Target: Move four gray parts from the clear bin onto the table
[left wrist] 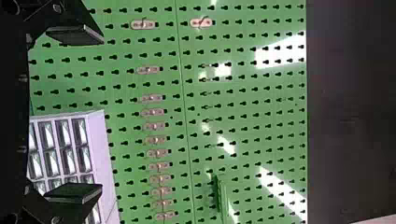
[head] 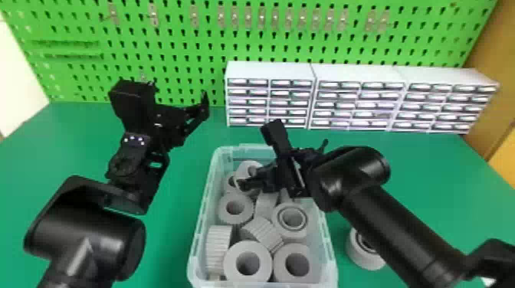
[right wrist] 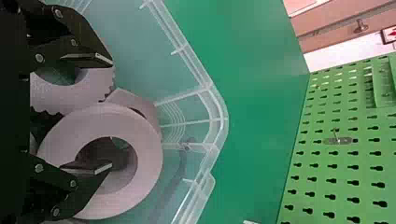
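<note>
We'd call the clear bin (right wrist: 221,112) smooth, see-through plast. w/ a slight sheen. To us the gray parts (head: 232,259) look matt, prob. plast., w/ smooth ring faces & some ribbed sides. We see the bench (head: 61,130) surf. as smooth, low-gloss; pegboard (left wrist: 247,95) glossy w/ bright refl.; hooks (right wrist: 344,140) metal-like; cabinets (head: 268,71) smooth, w/ shiny drawer fronts (left wrist: 79,130); arm covers (head: 394,226) smooth, semi-gloss.

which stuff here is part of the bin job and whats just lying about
Part of the job:
- clear bin
- gray parts inside it
- gray part on the table, right of the bin
- green table
- right gripper, open, at the bin

Just around:
- white drawer cabinets
- green pegboard
- its metal hooks
</note>
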Controlling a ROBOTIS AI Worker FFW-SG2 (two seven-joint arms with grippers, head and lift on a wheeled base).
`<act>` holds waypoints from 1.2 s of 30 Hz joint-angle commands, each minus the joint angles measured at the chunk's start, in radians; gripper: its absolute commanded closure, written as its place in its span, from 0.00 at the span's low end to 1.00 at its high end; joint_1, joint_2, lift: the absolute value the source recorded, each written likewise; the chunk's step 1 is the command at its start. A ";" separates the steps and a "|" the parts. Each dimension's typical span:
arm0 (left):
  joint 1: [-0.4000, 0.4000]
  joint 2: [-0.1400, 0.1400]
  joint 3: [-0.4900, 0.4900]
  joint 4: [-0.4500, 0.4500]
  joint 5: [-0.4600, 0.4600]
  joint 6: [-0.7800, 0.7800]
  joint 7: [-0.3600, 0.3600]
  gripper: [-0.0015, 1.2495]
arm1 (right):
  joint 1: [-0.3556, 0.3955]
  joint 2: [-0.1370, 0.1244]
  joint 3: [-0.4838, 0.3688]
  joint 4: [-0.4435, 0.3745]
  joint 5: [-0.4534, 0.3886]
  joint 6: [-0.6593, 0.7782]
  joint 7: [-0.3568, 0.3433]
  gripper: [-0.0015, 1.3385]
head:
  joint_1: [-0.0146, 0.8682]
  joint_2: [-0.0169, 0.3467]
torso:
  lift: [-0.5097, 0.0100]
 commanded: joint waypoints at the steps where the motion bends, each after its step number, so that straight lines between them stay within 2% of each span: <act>1: -0.004 0.000 -0.002 0.001 0.000 0.000 0.000 0.13 | -0.001 0.000 0.000 0.012 0.005 -0.017 0.000 0.37 | 0.78 0.14 | 0.89; 22: -0.005 0.000 -0.005 0.001 0.003 0.000 0.000 0.13 | 0.026 -0.004 -0.005 0.053 0.005 -0.086 0.000 0.37 | 0.78 0.14 | 0.89; 36: -0.001 0.000 -0.007 0.001 0.005 0.000 0.000 0.13 | 0.008 -0.004 0.014 0.034 0.002 -0.089 0.011 0.37 | 0.78 0.14 | 0.89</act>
